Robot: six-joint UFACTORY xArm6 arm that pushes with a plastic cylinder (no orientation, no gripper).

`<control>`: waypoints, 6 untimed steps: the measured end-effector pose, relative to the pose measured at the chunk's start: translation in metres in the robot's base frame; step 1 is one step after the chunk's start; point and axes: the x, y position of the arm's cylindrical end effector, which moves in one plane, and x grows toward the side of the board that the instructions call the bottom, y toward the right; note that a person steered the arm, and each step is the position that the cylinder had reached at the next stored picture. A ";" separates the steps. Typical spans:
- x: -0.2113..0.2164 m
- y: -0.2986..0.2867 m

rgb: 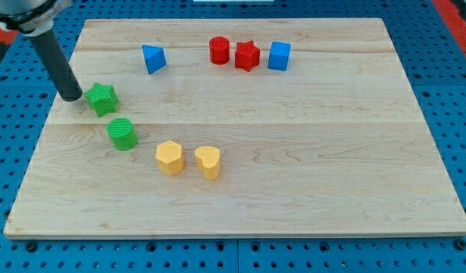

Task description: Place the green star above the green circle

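Note:
The green star (102, 98) lies on the wooden board (308, 152) at the view's left. The green circle (122, 133) sits just below it and slightly to the right, with a small gap between them. My tip (72, 97) is on the board right beside the star's left edge, touching or nearly touching it. The dark rod rises from there toward the view's top left corner.
A yellow hexagon (170, 158) and a yellow heart (207, 161) lie right of the green circle. Near the view's top are a blue triangle (153, 58), a red cylinder (219, 50), a red star (247, 55) and a blue cube (279, 55).

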 end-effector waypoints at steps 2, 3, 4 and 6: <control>0.050 -0.015; 0.014 -0.011; 0.027 0.021; 0.012 0.028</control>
